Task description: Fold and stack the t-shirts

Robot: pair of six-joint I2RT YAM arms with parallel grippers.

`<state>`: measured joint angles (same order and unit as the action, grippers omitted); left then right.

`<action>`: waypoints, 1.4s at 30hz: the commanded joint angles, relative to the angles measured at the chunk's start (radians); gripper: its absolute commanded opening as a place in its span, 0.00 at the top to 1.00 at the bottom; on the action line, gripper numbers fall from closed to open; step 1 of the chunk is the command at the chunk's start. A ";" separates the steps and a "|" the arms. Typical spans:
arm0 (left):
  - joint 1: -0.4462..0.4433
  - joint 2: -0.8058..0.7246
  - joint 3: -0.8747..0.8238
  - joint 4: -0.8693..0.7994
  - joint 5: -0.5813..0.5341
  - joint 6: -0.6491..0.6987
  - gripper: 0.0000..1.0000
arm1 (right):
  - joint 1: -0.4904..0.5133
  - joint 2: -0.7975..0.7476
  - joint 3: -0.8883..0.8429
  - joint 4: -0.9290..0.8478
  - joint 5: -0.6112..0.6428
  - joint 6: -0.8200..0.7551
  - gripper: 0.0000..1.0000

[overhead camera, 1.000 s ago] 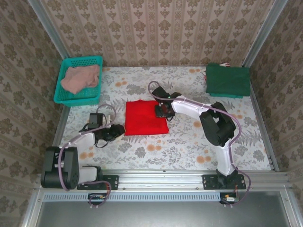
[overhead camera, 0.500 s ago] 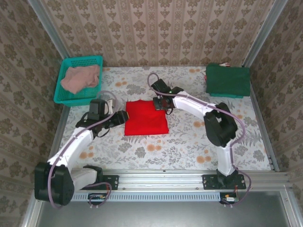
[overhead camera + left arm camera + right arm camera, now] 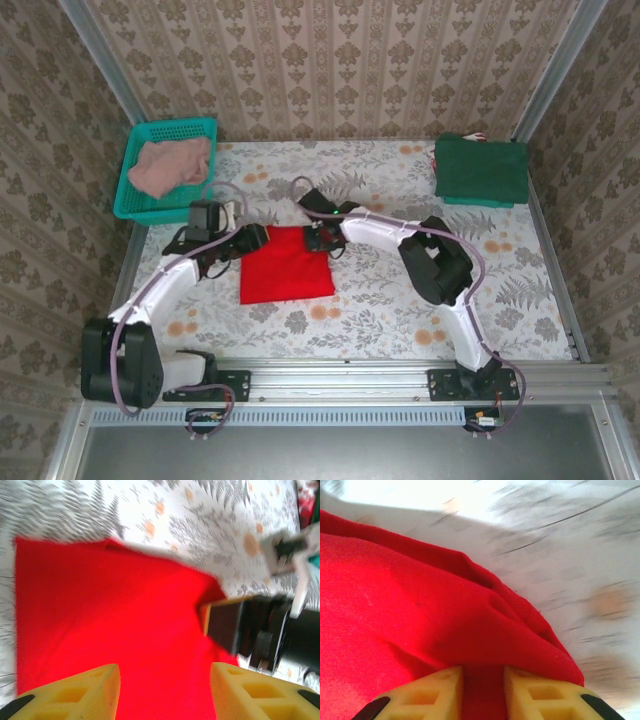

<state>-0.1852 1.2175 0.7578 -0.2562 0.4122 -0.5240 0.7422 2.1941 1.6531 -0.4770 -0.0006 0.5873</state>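
Observation:
The red t-shirt (image 3: 286, 277) lies folded into a flat rectangle at the middle of the table. My right gripper (image 3: 318, 238) is at its far right corner. In the right wrist view its yellow fingers (image 3: 440, 682) are pressed on a bunched fold of the red t-shirt (image 3: 420, 605). My left gripper (image 3: 252, 240) hovers at the far left corner, jaws apart over the red t-shirt (image 3: 110, 615), with nothing between its fingertips (image 3: 100, 680). A dusty pink t-shirt (image 3: 172, 165) is crumpled in the basket. Dark green folded t-shirts (image 3: 481, 170) are stacked at the far right.
A teal mesh basket (image 3: 130, 200) stands at the far left corner. The floral tablecloth (image 3: 400, 290) lies bare to the right of and in front of the red shirt. Wallpapered walls close in three sides. The right arm's black wrist (image 3: 260, 630) shows beside the shirt.
The red t-shirt has slid left and toward the near edge, with the right gripper on its corner. The left gripper has swung up from the table to the shirt's far left corner.

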 commanded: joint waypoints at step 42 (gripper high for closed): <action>0.099 -0.102 -0.060 -0.077 0.024 0.089 0.43 | -0.831 0.404 0.828 -0.645 -0.046 -0.405 0.00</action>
<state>-0.0952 1.1133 0.6994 -0.3225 0.4221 -0.4664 -0.1410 2.5786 2.4912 -0.9905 0.0395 0.1894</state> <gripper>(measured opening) 0.575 0.999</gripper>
